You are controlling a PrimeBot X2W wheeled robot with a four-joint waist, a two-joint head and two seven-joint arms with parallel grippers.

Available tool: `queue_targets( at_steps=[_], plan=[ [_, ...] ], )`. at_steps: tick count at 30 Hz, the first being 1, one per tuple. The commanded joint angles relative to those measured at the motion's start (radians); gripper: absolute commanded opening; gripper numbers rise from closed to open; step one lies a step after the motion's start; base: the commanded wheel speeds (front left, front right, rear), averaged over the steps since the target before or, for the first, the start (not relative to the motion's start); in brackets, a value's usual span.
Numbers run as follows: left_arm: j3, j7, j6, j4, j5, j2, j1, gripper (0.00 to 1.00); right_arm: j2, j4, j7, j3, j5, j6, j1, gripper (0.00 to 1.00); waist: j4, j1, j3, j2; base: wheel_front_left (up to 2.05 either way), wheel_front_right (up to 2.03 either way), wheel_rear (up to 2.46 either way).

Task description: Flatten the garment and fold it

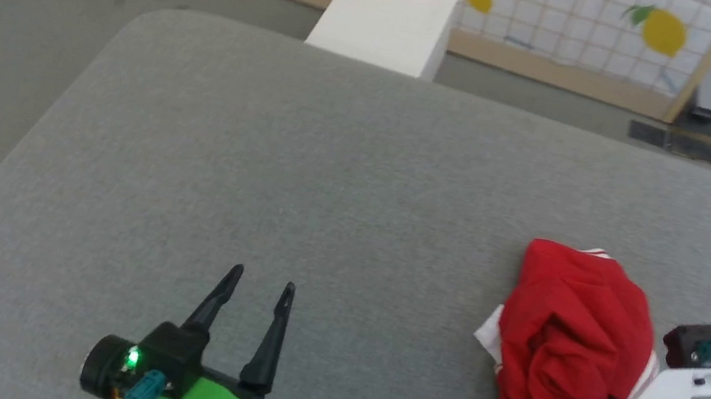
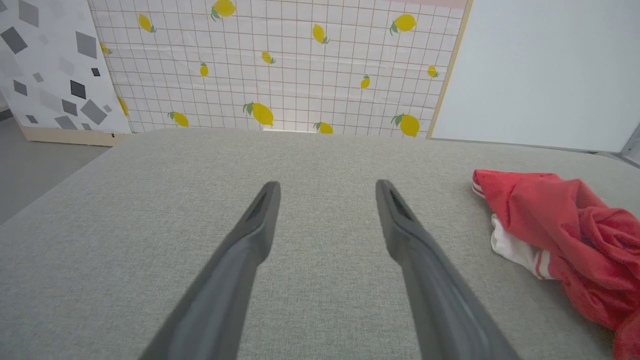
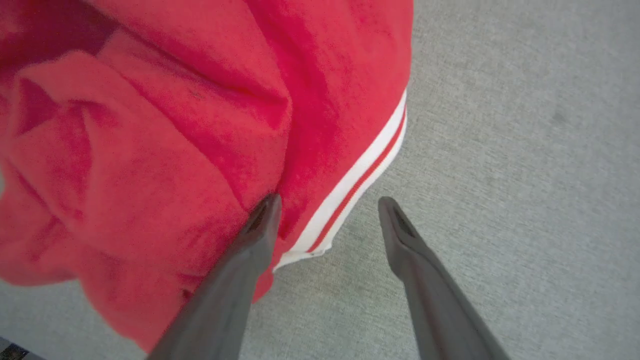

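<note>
At our near edge we log the left gripper [image 1: 262, 279] spread wide, empty, above the grey table [image 1: 331, 174]. Our right gripper [image 3: 330, 201] equally spread, gripping nothing, one finger [image 3: 250, 240] touching the garment [image 1: 573, 334], crumpled at near right. Beyond: white box [image 1: 387, 19], lemon-print screen [image 1: 570, 12].

Soft matt cloth garment [image 1: 573, 334] on coarse-weave grey fabric tbl [image 1: 331, 174]

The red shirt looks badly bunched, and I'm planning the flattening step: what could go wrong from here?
1. The right gripper is open at the striped hem, one finger against the crumpled garment; closing may pinch several layers, lifting the lump whole.
2. The left gripper is open over bare grey surface, apart from the fabric; a one-armed pull would probably drag rather than spread it.
</note>
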Motion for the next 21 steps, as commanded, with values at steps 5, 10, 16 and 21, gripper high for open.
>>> queue_targets(
  at_steps=[5, 10, 16, 21],
  plan=[
    [0.008, -0.004, -0.02, 0.014, 0.032, -0.032, -0.025, 1.0, 0.0, 0.064, 0.052, -0.019, -0.008, -0.002, -0.053, 1.0, 0.088, 0.0, 0.073, -0.0001, 0.0, 0.0, 0.0],
    [0.041, -0.004, -0.039, 0.028, 0.052, -0.055, -0.028, 1.0, 0.009, 0.128, 0.011, -0.02, -0.046, -0.002, -0.047, 0.0, 0.078, 0.0, 0.071, -0.0001, 0.0, 0.0, 0.0],
    [0.066, -0.004, -0.061, 0.044, 0.062, -0.063, -0.007, 1.0, -0.005, 0.056, -0.081, -0.078, -0.05, -0.002, -0.023, 0.0, -0.005, 0.0, 0.015, -0.0001, 0.0, 0.0, 0.0],
    [0.08, -0.004, -0.079, 0.051, 0.07, -0.074, 0.007, 1.0, -0.031, -0.037, -0.074, -0.156, -0.048, -0.002, 0.053, 0.0, -0.065, 0.0, -0.03, -0.0001, 0.0, 0.0, 0.0]
  ],
)
